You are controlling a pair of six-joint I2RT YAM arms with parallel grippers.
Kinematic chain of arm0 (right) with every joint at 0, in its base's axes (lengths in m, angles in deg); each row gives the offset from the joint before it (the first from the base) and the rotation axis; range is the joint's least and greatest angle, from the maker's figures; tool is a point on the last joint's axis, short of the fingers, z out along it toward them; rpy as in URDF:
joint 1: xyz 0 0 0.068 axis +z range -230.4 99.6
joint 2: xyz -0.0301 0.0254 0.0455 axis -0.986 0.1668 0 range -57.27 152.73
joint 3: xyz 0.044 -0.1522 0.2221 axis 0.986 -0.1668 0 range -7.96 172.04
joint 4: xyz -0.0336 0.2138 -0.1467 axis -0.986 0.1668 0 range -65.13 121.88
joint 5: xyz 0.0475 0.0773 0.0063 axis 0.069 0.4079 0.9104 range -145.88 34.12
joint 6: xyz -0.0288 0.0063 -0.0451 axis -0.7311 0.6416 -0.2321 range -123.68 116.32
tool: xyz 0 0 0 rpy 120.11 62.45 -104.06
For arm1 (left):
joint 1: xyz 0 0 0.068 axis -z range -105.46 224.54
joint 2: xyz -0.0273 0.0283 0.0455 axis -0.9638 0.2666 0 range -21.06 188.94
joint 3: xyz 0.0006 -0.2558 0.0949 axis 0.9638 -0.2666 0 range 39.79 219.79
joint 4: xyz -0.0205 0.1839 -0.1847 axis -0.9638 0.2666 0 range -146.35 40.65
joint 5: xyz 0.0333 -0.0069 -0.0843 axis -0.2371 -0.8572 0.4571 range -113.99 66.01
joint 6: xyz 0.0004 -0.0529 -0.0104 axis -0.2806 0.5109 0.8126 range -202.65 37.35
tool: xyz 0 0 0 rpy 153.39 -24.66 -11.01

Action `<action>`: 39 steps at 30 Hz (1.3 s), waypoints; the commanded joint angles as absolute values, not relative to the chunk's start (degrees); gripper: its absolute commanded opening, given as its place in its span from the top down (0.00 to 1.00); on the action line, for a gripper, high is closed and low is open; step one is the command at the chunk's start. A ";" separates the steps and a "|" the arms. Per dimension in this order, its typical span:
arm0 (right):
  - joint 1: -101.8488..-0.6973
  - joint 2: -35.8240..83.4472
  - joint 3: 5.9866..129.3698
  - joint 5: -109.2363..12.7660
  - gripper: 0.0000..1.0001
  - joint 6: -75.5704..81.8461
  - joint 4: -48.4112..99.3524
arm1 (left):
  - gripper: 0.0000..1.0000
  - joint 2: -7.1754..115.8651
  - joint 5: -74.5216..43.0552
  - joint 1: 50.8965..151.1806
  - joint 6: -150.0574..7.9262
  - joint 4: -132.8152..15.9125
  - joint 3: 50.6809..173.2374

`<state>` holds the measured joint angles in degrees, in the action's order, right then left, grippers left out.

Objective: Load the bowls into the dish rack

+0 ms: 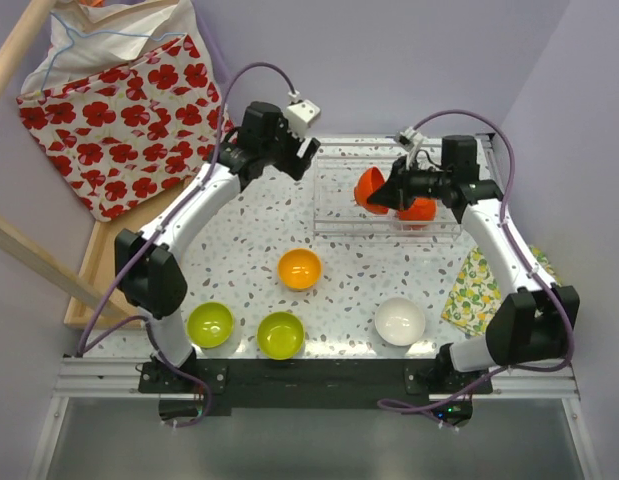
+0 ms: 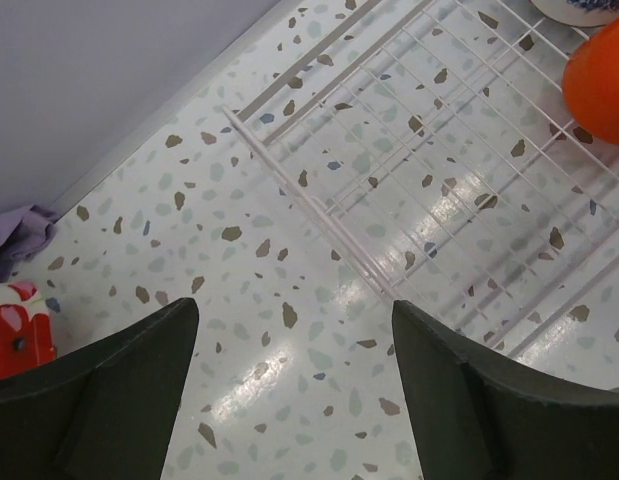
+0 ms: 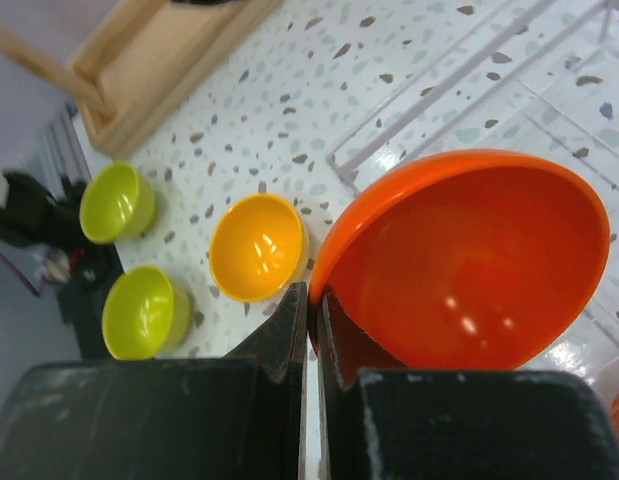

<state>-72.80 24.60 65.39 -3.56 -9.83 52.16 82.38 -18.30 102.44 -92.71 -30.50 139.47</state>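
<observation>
The red-orange bowl is off the desk and tipped up on edge over the left part of the dish rack. Its hollow faces back toward the wrist camera. The right gripper is clenched on the near rim, with one finger inside the lip and one outside. The bowl therefore lies straight ahead of the fingers, and the rack's wire floor shows beneath and beyond it. A second red-orange bowl sits in the rack just to the right, close beside the held one.

I judge that the coming move turns on that relation. The bowl is already above the rack, so it needs lowering in its tilted pose until the rim or base meets the wires, and only then letting go. If it is released too high, it could roll against its neighbour.

Further out, four bowls wait on the desk near the arm bases. These are the orange-yellow bowl, a lime green bowl, another lime green bowl and the white bowl. The white one is nearer the right arm and the green pair nearer the left.

The left gripper is spread wide with nothing between its fingers. It hovers over bare desk just outside the rack's left edge. The wooden tray lies off to the left.
</observation>
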 commanded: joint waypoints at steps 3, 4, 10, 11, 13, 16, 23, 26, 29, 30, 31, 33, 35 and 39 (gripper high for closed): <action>-82.59 28.77 57.09 6.96 1.00 25.48 20.77 | 0.19 89.67 -16.79 106.70 -92.05 -32.71 147.10; -83.64 29.82 55.34 6.97 1.00 29.42 16.48 | 0.20 91.16 -16.79 107.14 -91.96 -32.79 147.45; -86.55 33.69 52.16 7.67 1.00 33.85 10.64 | 0.35 97.15 -15.56 110.13 -92.14 -33.41 151.14; -86.99 34.83 52.16 7.84 1.00 34.03 10.46 | 0.40 97.85 -15.47 110.48 -92.31 -33.67 152.19; -88.13 36.07 51.81 8.28 1.00 34.90 9.50 | 0.46 99.60 -15.73 111.54 -92.57 -33.85 153.08; -89.36 38.44 52.25 8.81 1.00 35.26 9.06 | 0.65 101.45 -16.08 112.77 -93.19 -34.11 154.48; -90.86 41.34 54.09 8.64 1.00 30.87 14.49 | 1.00 105.67 -12.84 113.83 -92.49 -34.73 157.38; -91.30 41.96 54.45 8.46 1.00 28.93 17.22 | 1.00 108.22 -11.43 114.26 -91.35 -35.25 159.75; -91.47 42.05 55.23 8.37 1.00 27.18 19.86 | 1.00 110.33 -10.11 114.70 -90.30 -35.78 161.77; -91.47 42.13 55.59 8.20 1.00 26.48 21.00 | 1.00 111.21 -9.67 114.79 -90.12 -35.96 162.04; -91.65 42.22 56.63 8.20 1.00 24.99 23.10 | 1.00 111.56 -9.23 114.97 -89.94 -36.13 162.39; -91.74 42.75 57.78 8.02 1.00 23.40 24.69 | 1.00 112.79 -8.44 115.23 -89.24 -36.31 163.27; -92.00 43.27 58.93 8.02 1.00 22.17 27.51 | 1.00 113.41 -7.47 115.49 -88.36 -36.66 163.89; -92.18 43.89 59.89 7.58 1.00 21.11 29.44 | 1.00 114.90 -6.15 116.37 -87.66 -37.45 165.03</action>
